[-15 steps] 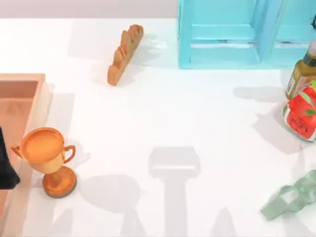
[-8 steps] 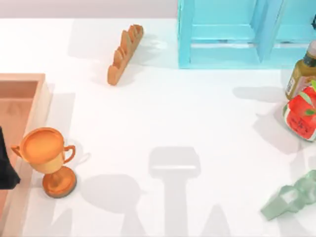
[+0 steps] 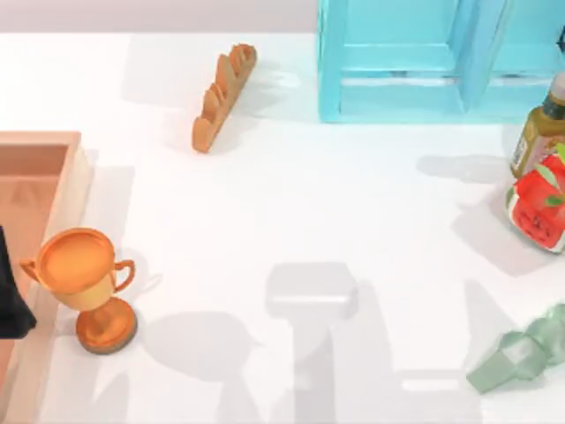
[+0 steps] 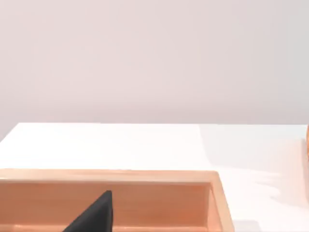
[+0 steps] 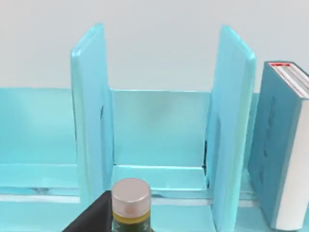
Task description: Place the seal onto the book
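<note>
White tabletop [image 3: 291,203] with a plain pale wall behind it, and a fair bit of clutter. Top view: a wooden tray [image 3: 69,177] sits at the left edge, with an orange trophy [image 3: 88,287] standing just beside it. Farther back lies a loaf of bread [image 3: 223,95]. The light-blue shelf [image 3: 397,88] takes up the back right. Near the right edge there's an olive-coloured bottle [image 3: 537,132] just beside a red watermelon-patterned thing [image 3: 538,212], plus a pale green see-through thing [image 3: 521,358] at the front right.

The book [image 5: 280,145] is teal with white page edges. It stands upright in the shelf, right beside the outer face of 1 of the 2 upright dividers [image 5: 231,121].

All I get of the left gripper [image 4: 94,217] is a dark wedge over the tray in the left wrist view. The right gripper [image 5: 91,217] is a similar wedge next to the bottle's cap in the right wrist view. Honestly can't tell if either claw is open or closed.
</note>
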`<state>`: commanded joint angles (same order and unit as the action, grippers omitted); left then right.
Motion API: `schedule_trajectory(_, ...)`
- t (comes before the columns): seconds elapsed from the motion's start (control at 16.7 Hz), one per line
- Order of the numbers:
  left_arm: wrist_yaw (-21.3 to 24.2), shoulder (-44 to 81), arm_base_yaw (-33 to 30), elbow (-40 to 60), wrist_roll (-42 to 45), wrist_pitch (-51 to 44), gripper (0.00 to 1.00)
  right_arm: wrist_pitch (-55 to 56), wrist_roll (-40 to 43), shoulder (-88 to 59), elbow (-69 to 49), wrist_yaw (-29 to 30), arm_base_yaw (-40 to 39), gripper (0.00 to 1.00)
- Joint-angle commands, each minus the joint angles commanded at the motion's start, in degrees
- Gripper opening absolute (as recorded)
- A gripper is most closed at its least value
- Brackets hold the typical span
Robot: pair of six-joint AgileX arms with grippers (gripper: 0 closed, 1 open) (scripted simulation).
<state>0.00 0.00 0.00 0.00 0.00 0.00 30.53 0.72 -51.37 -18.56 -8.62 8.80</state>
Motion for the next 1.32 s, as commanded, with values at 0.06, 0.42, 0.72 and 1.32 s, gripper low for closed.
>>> schedule_trajectory(0.06,0.0,0.0,0.0,0.0,0.0,0.0,1.00,3.8,0.0,-6.7,-2.5,-0.9,1.0,1.00)
schedule_trajectory(0.42,0.0,0.0,0.0,0.0,0.0,0.0,1.00,26.5,-0.4,-45.1,-17.3,-6.4,7.1,1.00)
schedule_trajectory(0.72,0.0,0.0,0.0,0.0,0.0,0.0,1.00,41.1,-1.0,-68.2,-27.0,-9.8,11.6,1.00)
schedule_trajectory(1.32,0.0,0.0,0.0,0.0,0.0,0.0,1.00,49.5,-1.6,-79.2,-32.1,-11.3,14.8,1.00)
